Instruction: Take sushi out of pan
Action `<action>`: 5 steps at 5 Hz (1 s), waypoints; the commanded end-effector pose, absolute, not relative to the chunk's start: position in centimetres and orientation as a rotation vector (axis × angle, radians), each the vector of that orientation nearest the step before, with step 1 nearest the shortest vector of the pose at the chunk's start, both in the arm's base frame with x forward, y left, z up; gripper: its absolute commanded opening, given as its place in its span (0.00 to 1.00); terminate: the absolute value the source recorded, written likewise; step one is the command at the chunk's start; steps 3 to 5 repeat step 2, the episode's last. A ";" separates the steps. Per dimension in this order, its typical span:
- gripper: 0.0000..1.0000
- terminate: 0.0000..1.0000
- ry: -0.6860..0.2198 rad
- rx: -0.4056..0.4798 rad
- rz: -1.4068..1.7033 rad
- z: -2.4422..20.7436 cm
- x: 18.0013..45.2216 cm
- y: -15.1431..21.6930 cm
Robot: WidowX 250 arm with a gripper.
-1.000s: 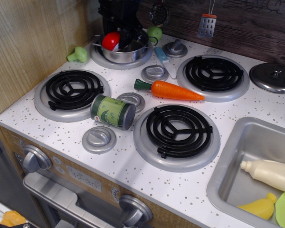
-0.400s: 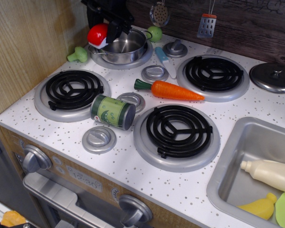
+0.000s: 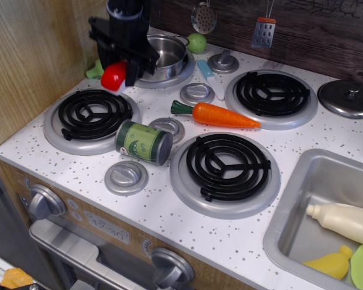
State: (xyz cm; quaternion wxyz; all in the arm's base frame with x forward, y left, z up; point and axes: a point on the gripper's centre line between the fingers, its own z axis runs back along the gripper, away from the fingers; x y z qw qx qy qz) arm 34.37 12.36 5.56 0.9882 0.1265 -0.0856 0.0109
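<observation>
A black robot claw (image 3: 122,68) pinches the small glossy red rounded toy sushi (image 3: 114,75) between its jaws, holding it clear of the stovetop. The small round shiny steel pan (image 3: 164,55), just behind and to the right of the claw on the back-left burner, looks empty. The lifting step appears all but done; what remains, by the look of it, is to lower the sushi onto a free patch of the white speckled counter (image 3: 169,205) and spread the jaws. The front-left black coil burner (image 3: 94,113) lies directly below and in front of the claw, so a set-down there may leave the piece unsteady. The arm comes in from the top of the frame, its dark body upright and the jaws pointing down.
</observation>
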 end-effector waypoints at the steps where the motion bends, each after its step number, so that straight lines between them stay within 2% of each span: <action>1: 0.00 0.00 -0.208 0.244 0.098 5.9 33.7 13.6; 2: 1.00 1.00 -0.252 0.249 0.035 5.7 33.8 14.4; 5: 1.00 1.00 -0.252 0.249 0.035 5.7 33.8 14.4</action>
